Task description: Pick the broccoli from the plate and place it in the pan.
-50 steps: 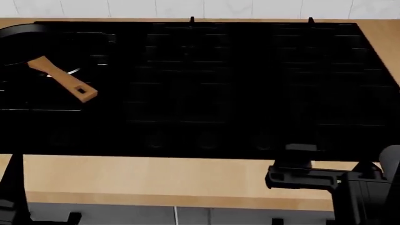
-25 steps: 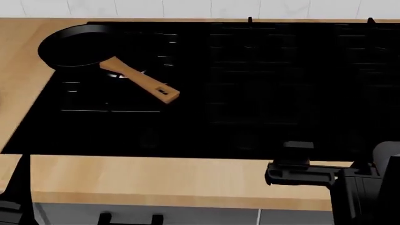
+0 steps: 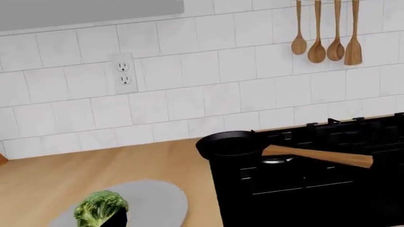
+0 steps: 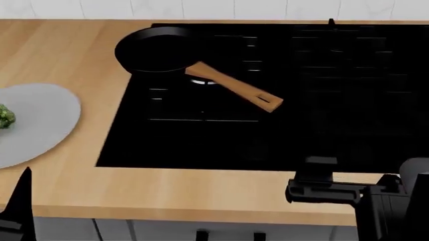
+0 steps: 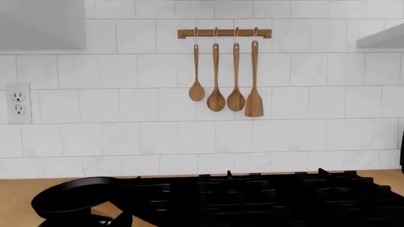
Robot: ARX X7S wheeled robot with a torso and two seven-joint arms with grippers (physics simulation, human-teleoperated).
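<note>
Broccoli: left edge, on plate
Pan: upper centre-left, on stove
Right gripper: lower right; finger spread cannot tell
Left gripper: out of sight

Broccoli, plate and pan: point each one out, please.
broccoli [image 3: 100, 208], left wrist view, on its green crown.
plate [image 4: 40, 118], head view, on its bare grey surface.
pan [image 4: 157, 50], head view, on its black inside.

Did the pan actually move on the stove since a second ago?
No. The pan sits on the same cooktop burner; only the view swung left.
</note>
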